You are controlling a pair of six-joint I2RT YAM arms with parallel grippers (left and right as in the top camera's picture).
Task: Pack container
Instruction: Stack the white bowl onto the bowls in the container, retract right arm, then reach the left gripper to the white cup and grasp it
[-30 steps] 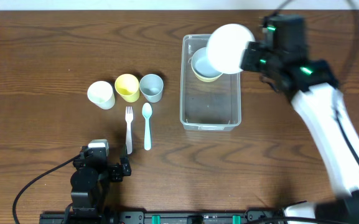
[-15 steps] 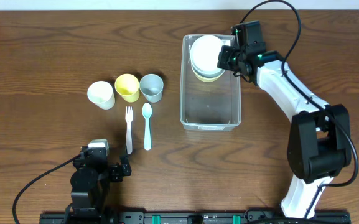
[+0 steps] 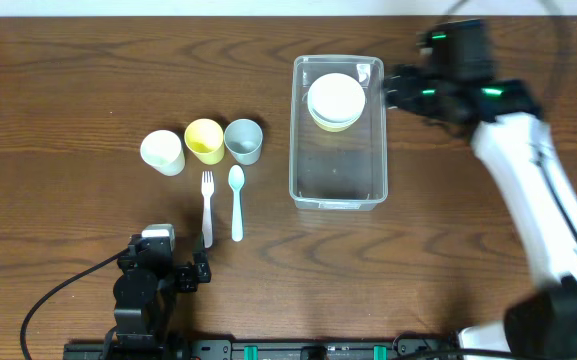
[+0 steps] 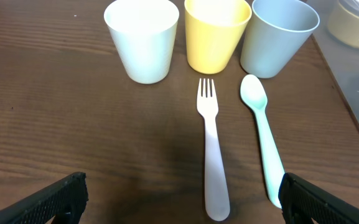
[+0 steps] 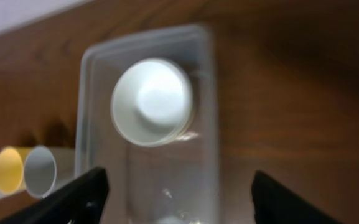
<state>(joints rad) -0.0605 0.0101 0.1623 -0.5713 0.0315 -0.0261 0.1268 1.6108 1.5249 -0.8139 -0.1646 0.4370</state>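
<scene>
Dark, wood-grained worktop (image 3: 88,70) fills every view. Over its far right part hangs the right pincer (image 5: 178,180), fingers spread wide with nothing between them; from overhead it sits just beside the far right rim of the container (image 3: 338,178), though it is smeared there and contact cannot be judged. That container stands open side up, right of centre, its long axis running from the robot's side to the far edge. A white bowl (image 3: 336,96) nests in a light blue bowl inside a yellow bowl (image 3: 334,125) at its far end, and only a sliver of the yellow one shows. The right wrist view is soft throughout, and the container's near end is cut off by the frame. Well to the left, the left pincer (image 4: 179,191) rests low near the front edge, also spread and empty – only its two dark fingertips show in its wrist view. Ahead of it lie a fork (image 4: 211,155) and a spoon (image 4: 261,137), side by side, apart, handles toward the robot. Beyond them a white cup (image 4: 143,38), yellow cup (image 4: 216,32) and grey cup (image 4: 279,34) stand in a row, the grey one nearest the container.
</scene>
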